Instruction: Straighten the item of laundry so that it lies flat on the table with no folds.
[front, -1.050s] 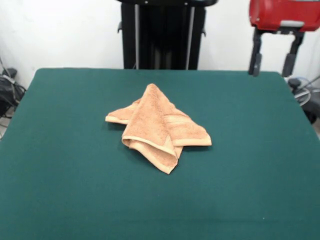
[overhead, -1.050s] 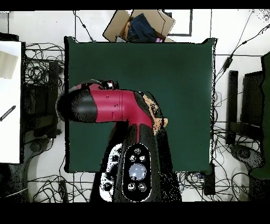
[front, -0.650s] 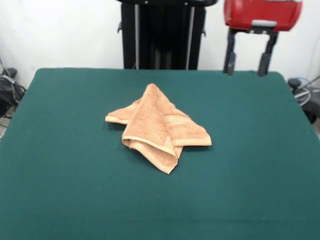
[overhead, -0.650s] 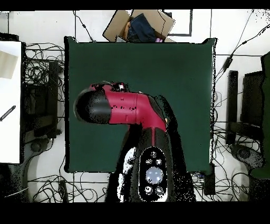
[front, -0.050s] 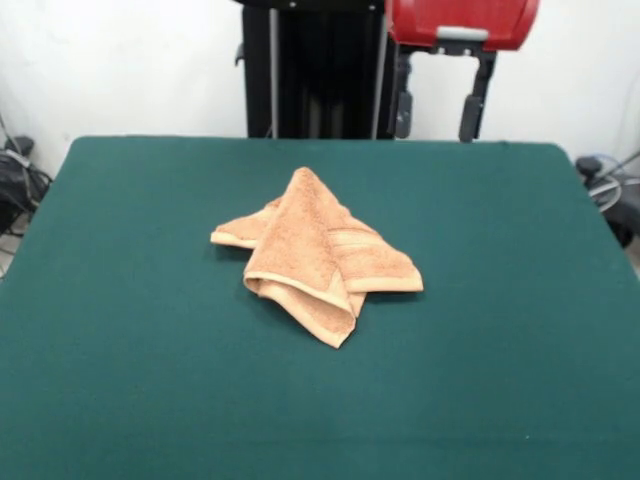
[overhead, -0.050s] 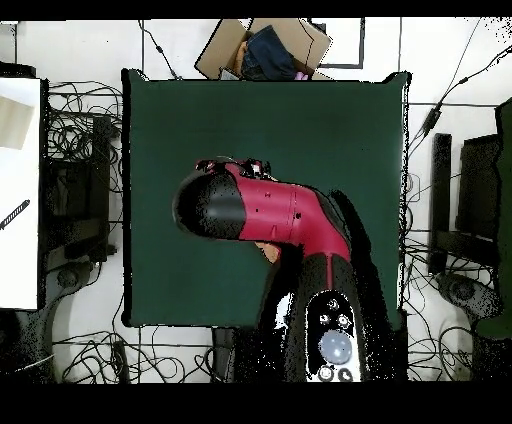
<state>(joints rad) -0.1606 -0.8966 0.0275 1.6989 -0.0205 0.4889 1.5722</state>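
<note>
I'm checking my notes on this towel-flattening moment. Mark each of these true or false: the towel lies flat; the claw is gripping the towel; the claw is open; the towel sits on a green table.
1. The towel lies flat with no folds. False: it is bunched, with layers folded over each other.
2. The claw is gripping the towel. False: it hangs above the table's far edge, apart from the towel.
3. The claw is open. True: its fingers stand apart with nothing between them.
4. The towel sits on a green table. True.

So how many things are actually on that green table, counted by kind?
Towels: 1, the crumpled orange-tan towel
Other loose items on the table: 0
Total: 1
The gripper hangs above the far edge, fingers apart, touching nothing.
</note>
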